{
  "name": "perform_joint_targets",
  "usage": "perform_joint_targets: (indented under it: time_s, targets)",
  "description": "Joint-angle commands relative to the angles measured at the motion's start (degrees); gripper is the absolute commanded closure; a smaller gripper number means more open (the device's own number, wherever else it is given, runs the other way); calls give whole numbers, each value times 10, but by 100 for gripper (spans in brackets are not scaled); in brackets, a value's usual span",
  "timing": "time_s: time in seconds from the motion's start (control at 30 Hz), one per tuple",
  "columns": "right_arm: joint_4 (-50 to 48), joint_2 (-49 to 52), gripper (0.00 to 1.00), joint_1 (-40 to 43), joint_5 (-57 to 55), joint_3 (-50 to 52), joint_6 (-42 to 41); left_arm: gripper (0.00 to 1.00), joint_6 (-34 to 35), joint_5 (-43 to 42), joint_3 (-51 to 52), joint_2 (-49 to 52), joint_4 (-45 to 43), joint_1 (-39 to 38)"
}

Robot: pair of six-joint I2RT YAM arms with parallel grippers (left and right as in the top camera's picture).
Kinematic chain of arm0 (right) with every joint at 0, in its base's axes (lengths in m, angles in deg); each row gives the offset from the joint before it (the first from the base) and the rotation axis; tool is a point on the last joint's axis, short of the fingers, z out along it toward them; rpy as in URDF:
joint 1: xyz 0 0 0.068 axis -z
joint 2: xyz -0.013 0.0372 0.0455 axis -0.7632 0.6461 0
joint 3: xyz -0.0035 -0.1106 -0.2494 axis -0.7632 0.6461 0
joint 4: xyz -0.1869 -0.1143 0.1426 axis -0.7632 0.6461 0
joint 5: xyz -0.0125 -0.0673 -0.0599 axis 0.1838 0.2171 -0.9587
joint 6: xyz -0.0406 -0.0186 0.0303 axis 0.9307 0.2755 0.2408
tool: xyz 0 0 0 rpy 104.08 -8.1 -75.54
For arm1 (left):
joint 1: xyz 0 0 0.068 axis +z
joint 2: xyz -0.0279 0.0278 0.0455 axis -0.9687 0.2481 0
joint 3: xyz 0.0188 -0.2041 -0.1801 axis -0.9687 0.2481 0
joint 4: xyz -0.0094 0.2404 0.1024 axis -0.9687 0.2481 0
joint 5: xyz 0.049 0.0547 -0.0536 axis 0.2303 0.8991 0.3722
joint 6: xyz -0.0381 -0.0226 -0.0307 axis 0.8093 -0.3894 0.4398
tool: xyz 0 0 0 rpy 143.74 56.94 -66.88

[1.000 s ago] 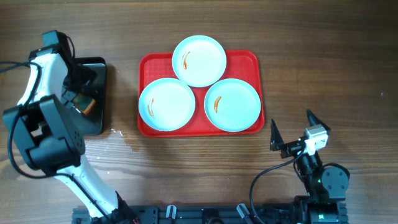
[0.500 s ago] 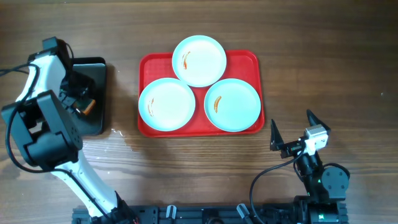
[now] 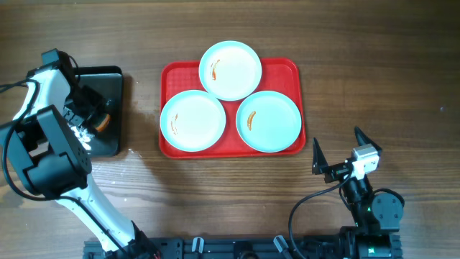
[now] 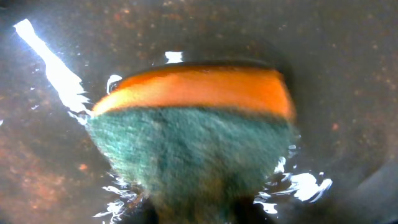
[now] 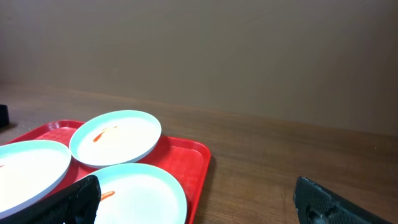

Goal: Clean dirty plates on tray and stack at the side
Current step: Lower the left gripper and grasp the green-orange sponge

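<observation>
You've got the red tray [image 3: 287, 68] lying flat mid-table, rounded corners, raised rim. The far plate [image 3: 230, 70] pokes out over its back rim, while the left plate [image 3: 192, 120] and right plate [image 3: 268, 121] sit side by side along the near edge, rims crowding together. All three are round, pale blue-white, face up, unstacked, each with a small orange-red smear left of centre.

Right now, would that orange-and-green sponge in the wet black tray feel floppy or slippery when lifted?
The sponge looks soft, orange foam backed by a green scouring pad, so it would probably squash. Water glints around it in the black tray, so it is likely soaked and drippy. The rough pad should resist slipping.
</observation>
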Motion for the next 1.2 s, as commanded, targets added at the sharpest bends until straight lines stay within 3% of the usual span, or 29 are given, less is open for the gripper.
perform_joint_targets:
  time_s: [0.0, 0.1, 0.17, 0.2, 0.23, 0.27, 0.3, 0.57, 0.6, 0.67, 0.7, 0.73, 0.9, 0.93, 1.13, 1.17]
  targets:
    - [-3, -3, 0, -3, -3, 1, 5, 96, -19, -17, 6, 5, 2, 1]
    - [-3, -3, 0, -3, -3, 1, 5, 96, -32, -14, 1, -2, 11, 1]
    - [-3, -3, 0, -3, -3, 1, 5, 86, -32, -14, -7, -8, 19, 1]
    - [-3, -3, 0, -3, -3, 1, 5, 62, -32, -14, -10, -11, 23, 1]
    - [-3, -3, 0, -3, -3, 1, 5, 14, -32, -14, -12, -14, 25, 1]
    - [-3, -3, 0, -3, -3, 1, 5, 0, -32, -14, -13, -17, 31, 1]
    - [-3, -3, 0, -3, -3, 1, 5, 0, -31, -14, -13, -19, 36, 1]
    - [-3, -3, 0, -3, -3, 1, 5, 2, -30, -33, -2, -18, 63, 0]
    - [-3, -3, 0, -3, -3, 1, 5, 7, -30, -36, 2, -18, 62, 0]
    - [-3, -3, 0, -3, -3, 1, 5, 27, -30, -37, 9, -17, 61, 0]
    - [-3, -3, 0, -3, -3, 1, 5, 44, -30, -38, 12, -16, 59, 0]
    - [-3, -3, 0, -3, -3, 1, 5, 54, -30, -40, 13, -16, 59, 0]
    - [-3, -3, 0, -3, -3, 1, 5, 79, -30, -40, 16, -16, 57, 0]
    - [-3, -3, 0, -3, -3, 1, 5, 96, -30, -40, 16, -16, 57, 0]
    - [-3, -3, 0, -3, -3, 1, 5, 96, -31, -39, 7, -21, 57, 1]
    - [-3, -3, 0, -3, -3, 1, 5, 92, -32, -39, 4, -23, 57, 1]
